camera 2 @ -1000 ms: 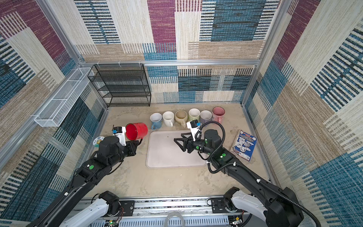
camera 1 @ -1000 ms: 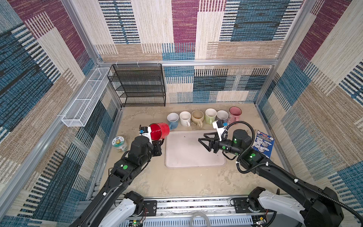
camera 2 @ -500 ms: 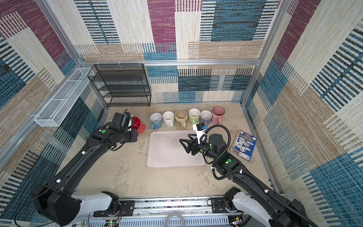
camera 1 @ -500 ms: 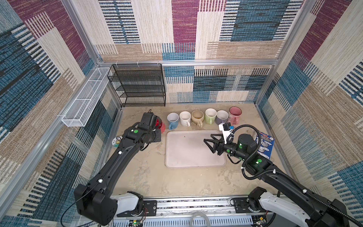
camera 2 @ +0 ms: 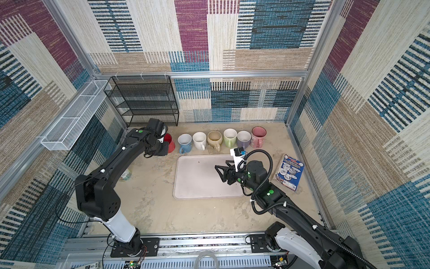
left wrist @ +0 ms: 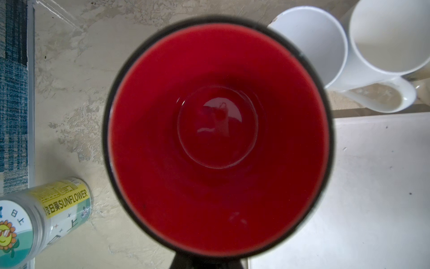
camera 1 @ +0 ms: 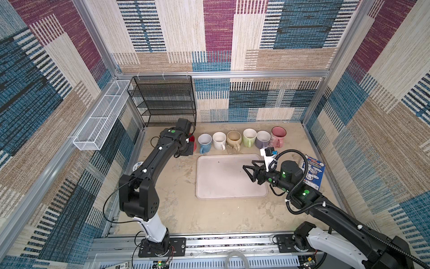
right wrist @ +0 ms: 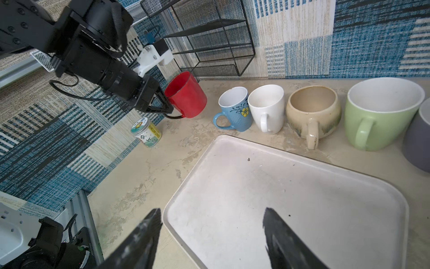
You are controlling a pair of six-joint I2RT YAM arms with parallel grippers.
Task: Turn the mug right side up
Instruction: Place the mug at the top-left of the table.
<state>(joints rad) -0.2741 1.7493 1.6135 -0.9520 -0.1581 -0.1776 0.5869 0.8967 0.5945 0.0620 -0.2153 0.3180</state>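
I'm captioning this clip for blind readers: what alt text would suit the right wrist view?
The left gripper holds a red mug tilted beside a row of upright mugs: blue mug, white mug, beige mug, green mug. In front of them lies a white tray, with the open right gripper above its near edge; a jar sits near the red mug.

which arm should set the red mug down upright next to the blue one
Left: the left tool is shut on the red mug, beside the blue mug. The right tool hangs open over the tray.
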